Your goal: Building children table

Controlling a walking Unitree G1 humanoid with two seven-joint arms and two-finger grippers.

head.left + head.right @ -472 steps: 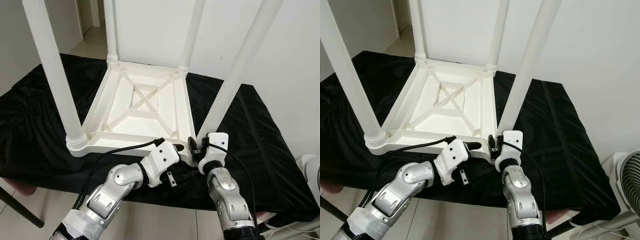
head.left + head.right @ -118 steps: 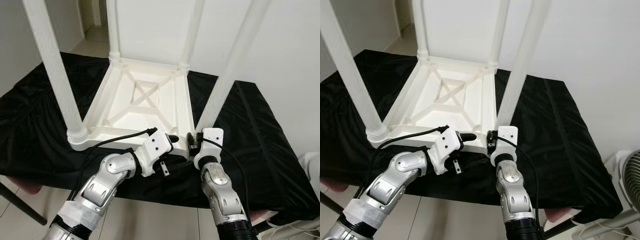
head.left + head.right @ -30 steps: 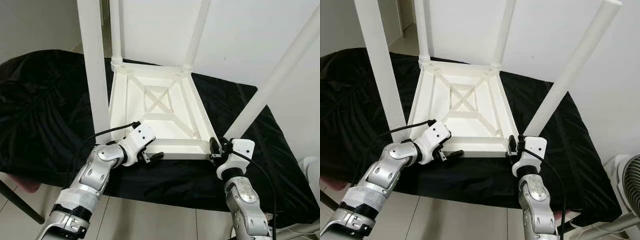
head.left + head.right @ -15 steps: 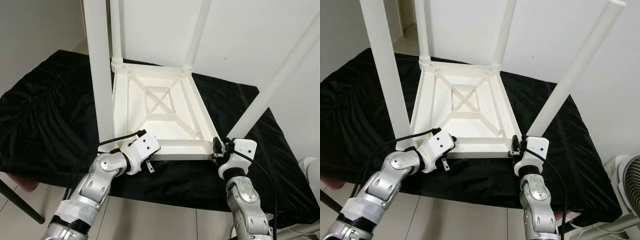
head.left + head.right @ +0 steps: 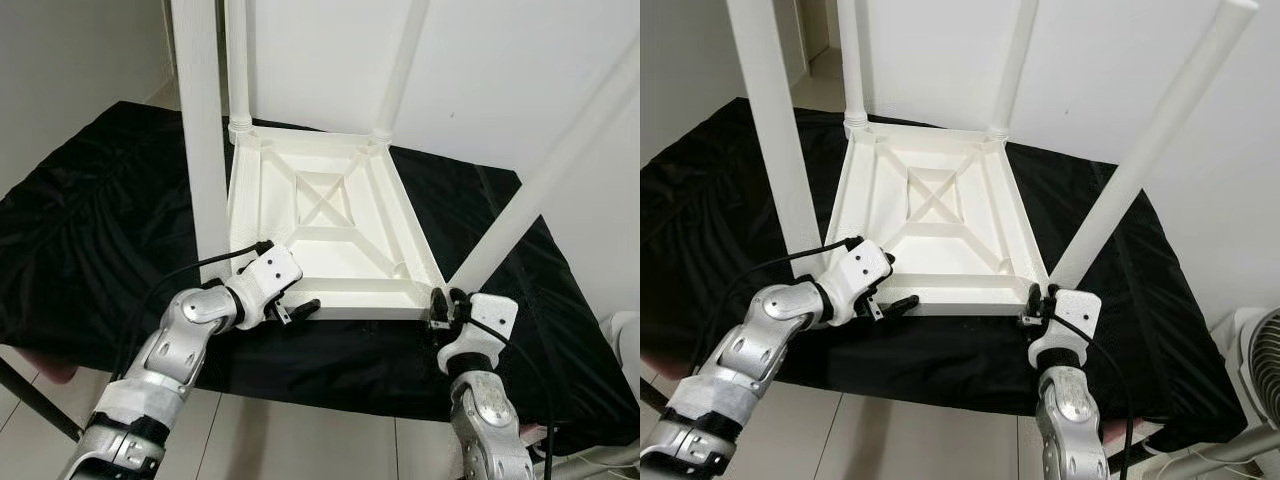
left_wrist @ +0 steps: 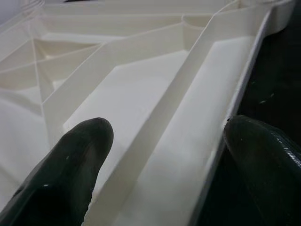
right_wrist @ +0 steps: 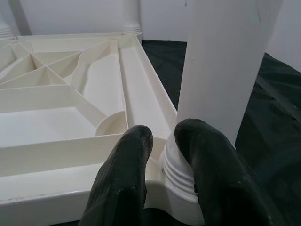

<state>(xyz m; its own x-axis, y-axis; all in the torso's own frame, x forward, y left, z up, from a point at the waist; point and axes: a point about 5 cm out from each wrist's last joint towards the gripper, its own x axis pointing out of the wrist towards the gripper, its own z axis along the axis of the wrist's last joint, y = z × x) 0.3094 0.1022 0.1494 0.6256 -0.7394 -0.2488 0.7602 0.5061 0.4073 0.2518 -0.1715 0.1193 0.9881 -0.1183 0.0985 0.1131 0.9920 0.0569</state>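
Kids' table lies upside down on the black cloth, all four legs up. Left pincer is spread wide, straddling the near rim w/o gripping. Right pincer sits nearly closed at the near-right leg base, right by its ribbed collar, fingers pointing along the rim toward the far side, so that arm's closest.

White table on black cloth, black-fingered pincers

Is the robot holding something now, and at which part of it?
The left gripper, fingers open, straddles the near rim of the upturned white plastic table. The right gripper sits at its near-right leg's base; grip unclear.
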